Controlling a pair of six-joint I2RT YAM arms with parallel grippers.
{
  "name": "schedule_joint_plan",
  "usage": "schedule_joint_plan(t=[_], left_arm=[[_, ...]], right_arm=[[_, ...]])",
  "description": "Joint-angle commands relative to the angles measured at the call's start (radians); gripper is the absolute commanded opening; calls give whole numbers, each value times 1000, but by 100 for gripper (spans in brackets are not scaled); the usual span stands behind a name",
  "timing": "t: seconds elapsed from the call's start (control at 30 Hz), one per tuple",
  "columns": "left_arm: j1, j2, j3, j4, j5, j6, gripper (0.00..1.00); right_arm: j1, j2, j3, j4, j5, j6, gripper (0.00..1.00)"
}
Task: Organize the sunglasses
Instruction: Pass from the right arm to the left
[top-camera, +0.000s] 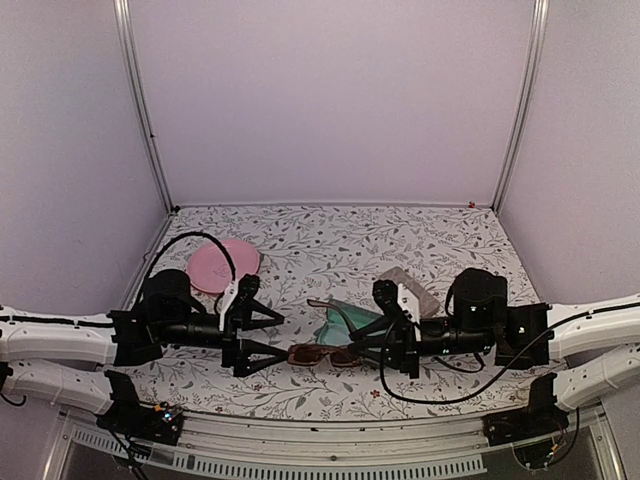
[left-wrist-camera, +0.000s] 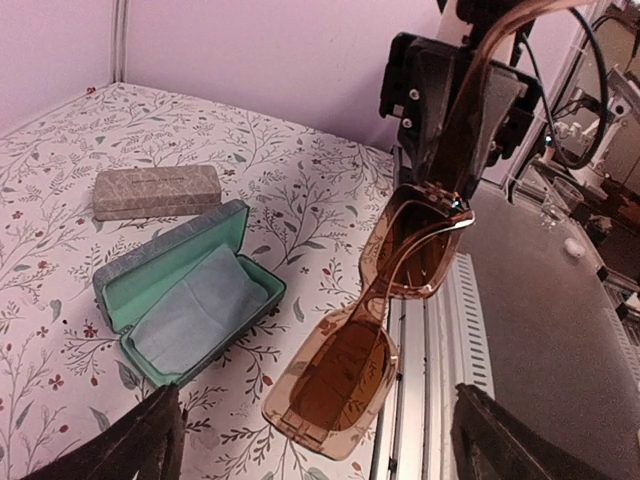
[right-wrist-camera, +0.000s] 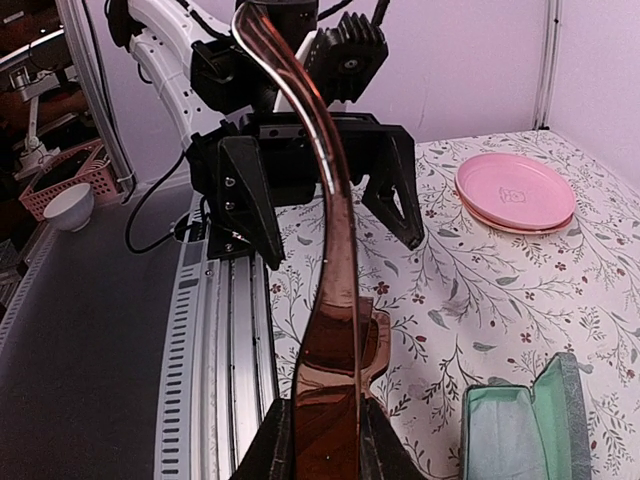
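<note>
One pair of sunglasses (top-camera: 322, 355) with a translucent pinkish-brown frame and brown lenses hangs well above the table near its front edge. My right gripper (top-camera: 362, 346) is shut on one end of it; in the right wrist view (right-wrist-camera: 325, 440) the frame stands between the fingers and a temple arm curves upward. In the left wrist view the sunglasses (left-wrist-camera: 380, 330) hang from the right gripper (left-wrist-camera: 452, 150). My left gripper (top-camera: 272, 335) is open and empty, facing the sunglasses with its jaws wide apart. I see no second pair.
An open teal case (top-camera: 345, 320) holding a pale blue cloth (left-wrist-camera: 195, 305) lies behind the sunglasses. A closed grey-brown case (top-camera: 410, 290) lies behind it to the right. A pink plate (top-camera: 225, 265) sits at the back left. A metal rail (left-wrist-camera: 440, 330) runs along the front edge.
</note>
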Motion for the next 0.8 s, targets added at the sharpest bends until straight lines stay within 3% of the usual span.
schedule_joint_plan(t=[0.0, 0.23, 0.5, 0.77], left_arm=[[-13, -1, -33, 92, 51, 73, 94], [-13, 26, -80, 215, 90, 66, 94], [-12, 118, -36, 250, 141, 112, 92], [-13, 158, -12, 288, 222, 108, 85]], right_arm=[[-30, -25, 29, 4, -72, -1, 2], [-55, -73, -12, 91, -83, 47, 2], [-62, -40, -6, 130, -157, 81, 2], [-66, -26, -13, 168, -177, 99, 2]])
